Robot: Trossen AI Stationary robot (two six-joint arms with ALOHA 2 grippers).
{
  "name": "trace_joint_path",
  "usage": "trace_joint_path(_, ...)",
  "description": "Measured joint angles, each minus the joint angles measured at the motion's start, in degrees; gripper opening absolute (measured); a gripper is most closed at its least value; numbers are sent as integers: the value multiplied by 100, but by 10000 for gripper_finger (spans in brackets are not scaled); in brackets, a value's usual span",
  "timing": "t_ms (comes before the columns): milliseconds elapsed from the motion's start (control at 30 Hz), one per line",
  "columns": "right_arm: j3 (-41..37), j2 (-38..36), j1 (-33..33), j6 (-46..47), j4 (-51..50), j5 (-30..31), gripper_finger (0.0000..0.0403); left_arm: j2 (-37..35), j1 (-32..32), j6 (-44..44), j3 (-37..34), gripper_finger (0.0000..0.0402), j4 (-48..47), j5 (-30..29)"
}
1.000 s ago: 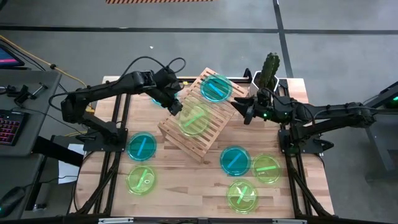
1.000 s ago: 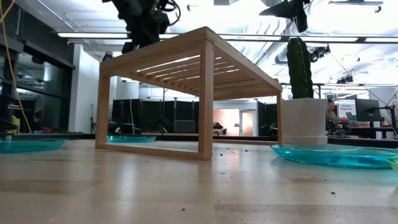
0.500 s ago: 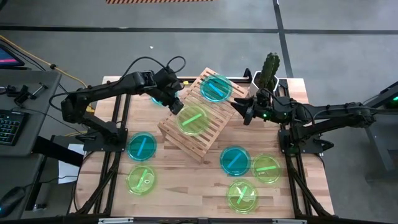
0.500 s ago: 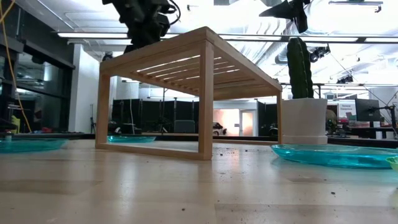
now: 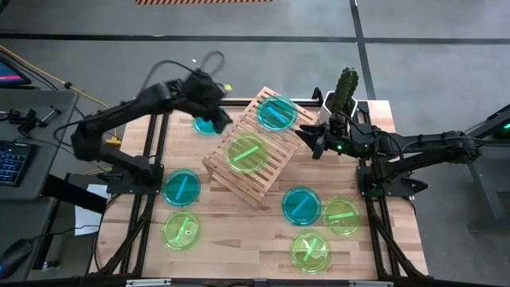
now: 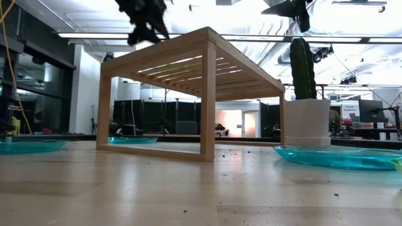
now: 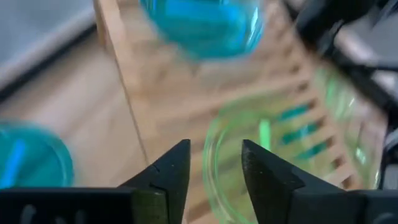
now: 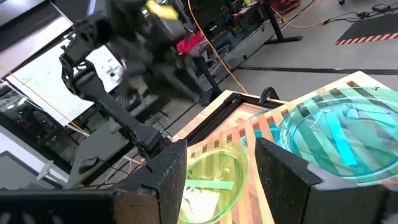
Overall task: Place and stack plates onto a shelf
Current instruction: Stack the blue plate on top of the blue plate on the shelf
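Lying on the slatted top of the shelf are two plates: a lime-green plate near the shelf's middle and a teal plate at its far corner. The shelf is set at an angle in the middle of the table, towards the far edge. The left gripper is held above the table just off the shelf's far-left edge, with its fingers parted by a narrow gap and nothing held between them. A third teal plate is partly hidden under it, on the table beside the shelf. The right gripper is held level beside the shelf's far-right edge, close to the teal plate; its fingers are seen spread apart and empty. Behind it a cactus pot stands at the table's far-right corner. Near the left edge a teal plate and a green plate are laid. Towards the near-right corner three more are grouped: one teal and two green.
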Motion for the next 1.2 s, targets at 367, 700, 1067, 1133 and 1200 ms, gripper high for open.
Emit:
trace_joint_path(367, -2, 0, 2, -567, -2, -487, 171, -2810, -560, -81, -2660, 136, 3912, -1)
trace_joint_path(700, 0, 2, 2, -851, 0, -485, 171, -3913, -799, -72, -4057, 134, 5911, -185)
trace_joint_path(1067, 1028, -37, 76, 126, -3292, -1587, 171, -3873, -799, -105, -4068, 134, 5882, -187)
trace_joint_path(1133, 1206, -35, 147, 441, -4131, -1585, 171, -3874, -799, -105, -4068, 133, 5876, -187)
trace_joint_path(1200, 1238, -46, 252, 778, -4584, -1588, 171, -3872, -799, -105, -4068, 134, 5865, -187)
